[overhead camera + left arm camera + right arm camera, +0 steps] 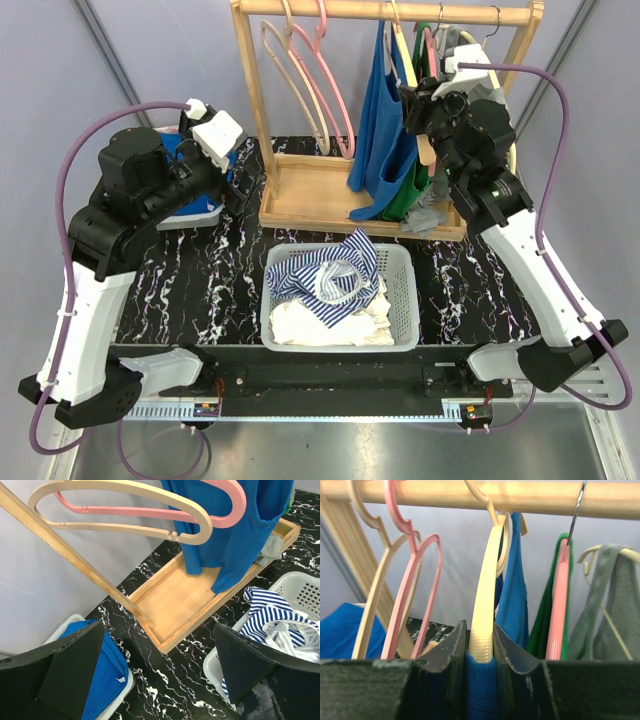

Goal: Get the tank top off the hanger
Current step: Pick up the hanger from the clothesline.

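On the wooden rail (420,492), draped over a cream hanger (484,595): blue tank top (516,595), soft, light, limp, apt to snag by its straps; right gripper (479,635) pinched on the hanger's arm, perhaps fabric too; left gripper (157,635) spread wide, empty, well apart; best taken at a strap.

Both arms are built alike: the left arm (85,320) and right arm (545,290) have long white shells low down and chunky matte-black joint housings above. A purple cable (68,170) loops along the left, and a second purple cable (558,110) along the right. A white camera block (217,130) caps the left wrist. A green light (497,188) glows on the right arm. The left pincer (157,630) has black wedge-shaped fingers (70,675). The right pincer (479,630) looks scuffed grey at its edges.
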{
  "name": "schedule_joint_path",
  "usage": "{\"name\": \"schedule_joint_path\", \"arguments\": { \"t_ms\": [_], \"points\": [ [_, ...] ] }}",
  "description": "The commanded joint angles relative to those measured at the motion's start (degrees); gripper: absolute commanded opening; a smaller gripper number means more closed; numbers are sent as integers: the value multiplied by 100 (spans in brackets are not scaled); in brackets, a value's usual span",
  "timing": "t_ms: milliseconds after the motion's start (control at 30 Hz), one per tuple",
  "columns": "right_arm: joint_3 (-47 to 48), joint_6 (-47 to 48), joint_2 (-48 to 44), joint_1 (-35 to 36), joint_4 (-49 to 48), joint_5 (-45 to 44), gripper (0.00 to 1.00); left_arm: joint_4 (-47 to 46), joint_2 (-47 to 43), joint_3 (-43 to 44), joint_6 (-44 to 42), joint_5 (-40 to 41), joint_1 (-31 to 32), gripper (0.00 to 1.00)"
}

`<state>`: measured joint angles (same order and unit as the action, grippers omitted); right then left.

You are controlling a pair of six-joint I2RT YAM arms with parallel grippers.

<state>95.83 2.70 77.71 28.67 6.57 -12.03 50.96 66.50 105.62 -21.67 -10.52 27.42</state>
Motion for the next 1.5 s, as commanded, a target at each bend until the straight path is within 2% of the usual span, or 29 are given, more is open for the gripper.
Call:
{"name": "schedule_joint_path", "arguments": {
  "t_ms": [0, 100, 233, 367, 567, 833, 933, 1267, 1467],
  "points": [
    [-362, -629, -624, -63, -894, 579, 0, -192, -181, -15, -135, 7, -17, 99],
    [-837, -858, -1292, -63, -728, 1044, 0, -157, -190, 20, -162, 7, -9, 99],
    [-1101, -1105, -2450, -54, 79, 1800, 0, -121, -208, 46, -92, -116, -17, 99],
    [-525, -1114, -2946, -63, 862, 2230, 0, -130, -216, 29, 5, -257, -26, 99],
    [1039, -1105, -2745, -63, 1487, 2494, 0, -130, -199, 81, 5, -345, -35, 99],
    [2289, -1298, -2041, -63, 1909, 3109, 0, -130, -295, -51, -13, -407, -114, 99],
    [2274, -1316, -1970, -63, 2059, 3233, 0, -121, -322, -86, -39, -407, -123, 99],
    [1386, -1123, -2199, -63, 2630, 3839, 0, -77, -339, -86, -153, -407, -123, 99],
    [1271, -1000, -2059, -63, 3173, 4849, 0, 89, -252, 169, -337, -503, -123, 99]
  ]
}}
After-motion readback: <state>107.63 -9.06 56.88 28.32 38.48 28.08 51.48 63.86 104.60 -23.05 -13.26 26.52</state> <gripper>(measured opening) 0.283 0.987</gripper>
